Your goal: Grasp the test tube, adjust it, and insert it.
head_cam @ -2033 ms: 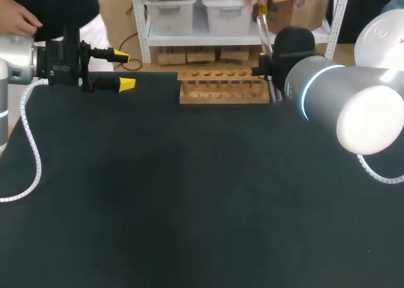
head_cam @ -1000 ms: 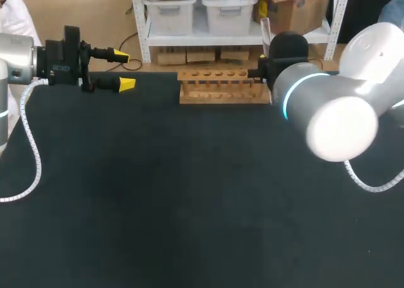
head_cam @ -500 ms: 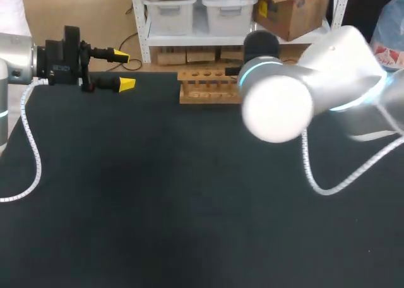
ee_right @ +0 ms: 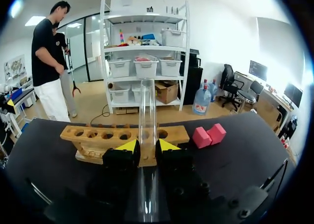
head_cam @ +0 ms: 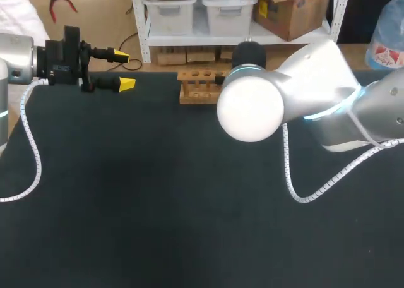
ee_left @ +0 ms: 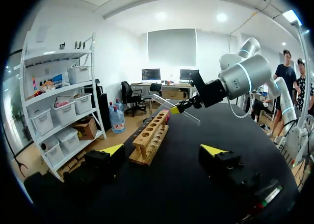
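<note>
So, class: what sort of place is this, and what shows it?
Probably a robotics bench: left arm and right arm at a black table, a wooden rack, a test tube in the right jaws.

My head camera sits above and behind, looking down over the table (head_cam: 126, 206) to the wooden rack (head_cam: 197, 86) at its far edge. The left wrist camera looks past the left gripper (ee_left: 163, 150) from well back, seeing the rack end-on and my right arm (ee_left: 243, 79). The right wrist camera, behind the right gripper (ee_right: 147, 146), faces the rack's long side from near. All three views share the rack.
</note>
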{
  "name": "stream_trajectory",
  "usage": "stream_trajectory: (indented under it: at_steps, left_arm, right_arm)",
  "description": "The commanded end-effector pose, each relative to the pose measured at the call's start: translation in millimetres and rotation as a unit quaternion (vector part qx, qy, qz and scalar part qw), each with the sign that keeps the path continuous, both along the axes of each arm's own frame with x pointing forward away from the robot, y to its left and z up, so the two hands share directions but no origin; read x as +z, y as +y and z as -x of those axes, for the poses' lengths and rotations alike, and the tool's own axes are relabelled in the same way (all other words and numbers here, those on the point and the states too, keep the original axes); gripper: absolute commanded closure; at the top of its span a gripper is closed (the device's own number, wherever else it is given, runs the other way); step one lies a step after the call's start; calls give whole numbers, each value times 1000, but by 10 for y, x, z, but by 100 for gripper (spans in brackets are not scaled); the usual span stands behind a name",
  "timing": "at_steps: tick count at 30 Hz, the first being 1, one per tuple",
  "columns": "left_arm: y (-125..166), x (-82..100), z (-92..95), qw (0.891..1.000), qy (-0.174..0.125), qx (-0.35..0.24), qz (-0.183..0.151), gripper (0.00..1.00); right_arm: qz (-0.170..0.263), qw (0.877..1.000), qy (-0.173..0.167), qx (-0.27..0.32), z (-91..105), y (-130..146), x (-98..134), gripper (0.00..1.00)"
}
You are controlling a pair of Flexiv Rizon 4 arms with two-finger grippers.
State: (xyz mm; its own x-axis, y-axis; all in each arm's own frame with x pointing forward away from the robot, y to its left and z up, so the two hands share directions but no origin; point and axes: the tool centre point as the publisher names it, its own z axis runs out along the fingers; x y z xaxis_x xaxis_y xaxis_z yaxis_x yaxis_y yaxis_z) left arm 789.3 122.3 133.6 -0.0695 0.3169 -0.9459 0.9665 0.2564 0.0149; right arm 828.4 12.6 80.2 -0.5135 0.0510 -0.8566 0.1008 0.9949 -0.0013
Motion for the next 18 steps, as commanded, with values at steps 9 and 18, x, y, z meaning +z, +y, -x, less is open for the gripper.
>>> stream_trajectory:
  at_steps: [9,18]
  left_arm:
    - [1,-10,15,1000,-3,2,2,0]
    - [1,-10,15,1000,-3,2,2,0]
  right_arm:
    - [-13,999,21,24,-192,-92,-260,100]
    - [-16,999,32,31,-243,-87,-341,100]
